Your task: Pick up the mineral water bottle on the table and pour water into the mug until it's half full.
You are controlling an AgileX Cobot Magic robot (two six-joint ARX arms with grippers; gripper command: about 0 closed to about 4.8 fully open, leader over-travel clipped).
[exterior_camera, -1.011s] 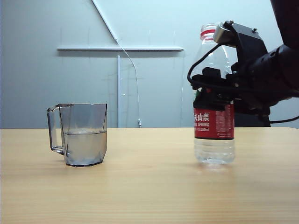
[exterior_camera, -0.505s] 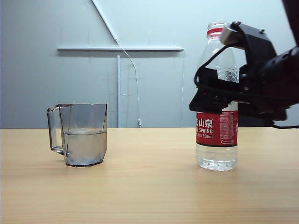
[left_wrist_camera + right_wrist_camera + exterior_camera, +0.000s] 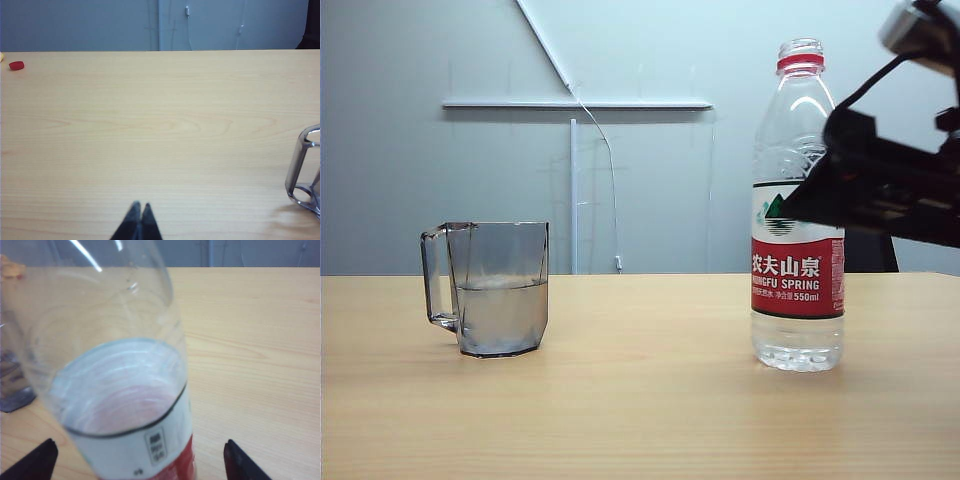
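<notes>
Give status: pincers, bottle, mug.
Right pincer open, straddling the bottle without touching. Left pincer shut, over bare table. Bottle upright, uncapped. Mug about half full. Nothing in the way.

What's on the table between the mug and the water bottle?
Nothing. In the exterior view, only bare table lies between the mug and the mineral water bottle.

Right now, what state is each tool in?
Left tool: shut, empty, above the table.
Right tool: open, straddling the mineral water bottle, not gripping.
</notes>
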